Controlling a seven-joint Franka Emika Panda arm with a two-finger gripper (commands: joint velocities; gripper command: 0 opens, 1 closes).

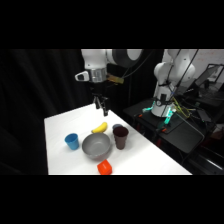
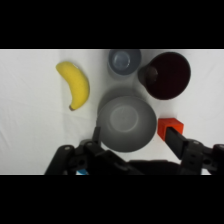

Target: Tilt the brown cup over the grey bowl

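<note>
1. Landmark: the grey bowl (image 1: 96, 145) sits upright on the white table (image 1: 150, 155), toward the table's near side. Its inside looks bare in the wrist view (image 2: 125, 122).
2. The brown cup (image 1: 120, 136) stands upright just beside the bowl, on the side nearer the arm's base; from the side the two look close to touching. From above, its dark mouth (image 2: 168, 75) faces the camera.
3. A yellow banana (image 1: 99, 127) lies flat just behind the bowl, on the far side, apart from the cup.
4. A small blue cup (image 1: 72, 141) stands on the bowl's other side, away from the brown cup.
5. A small orange-red block (image 1: 104, 167) rests in front of the bowl, at the table's near edge.
6. The gripper (image 1: 102, 105) hangs in the air above and behind the bowl, over the banana's end of the table, touching nothing.
7. In the wrist view, its fingers (image 2: 174, 141) are spread wide, with the bowl seen between them; the claw holds nothing.
</note>
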